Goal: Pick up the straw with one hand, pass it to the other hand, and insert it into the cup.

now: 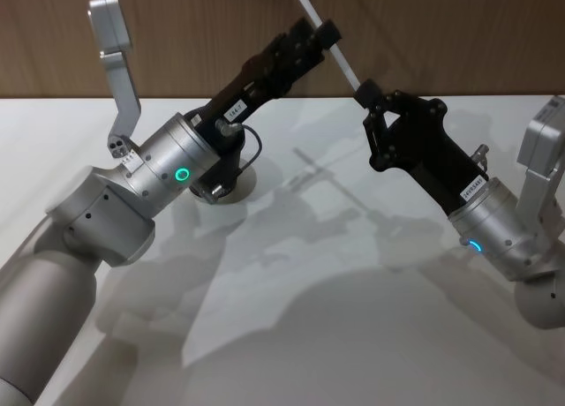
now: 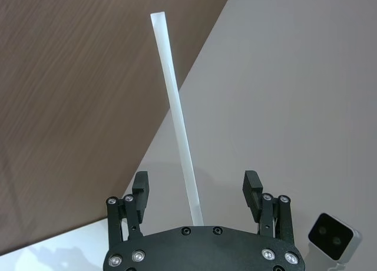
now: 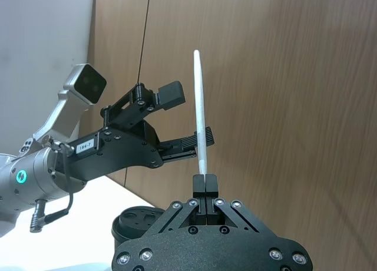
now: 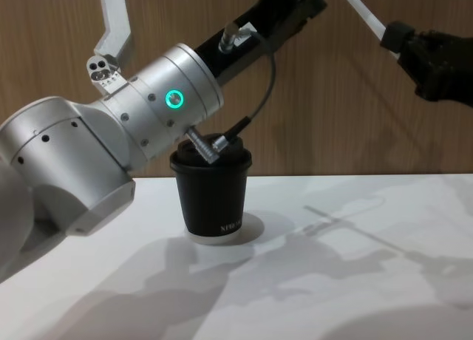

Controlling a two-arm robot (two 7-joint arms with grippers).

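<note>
The thin white straw (image 1: pixel 340 60) slants up in the air above the table's far side. My right gripper (image 1: pixel 366 95) is shut on its lower end, the two fingers pressed together around it (image 3: pixel 205 179). My left gripper (image 1: pixel 322 33), on the arm with the green ring, is open, its fingers standing on either side of the straw's middle without touching it (image 2: pixel 197 179). The black lidded cup (image 4: pixel 214 199) stands upright on the table under the left wrist, partly hidden by that arm in the head view.
A wooden wall (image 1: pixel 441 35) runs behind the white table (image 1: pixel 335 318). The left arm's thin dark cable (image 4: pixel 262 96) hangs close over the cup's lid.
</note>
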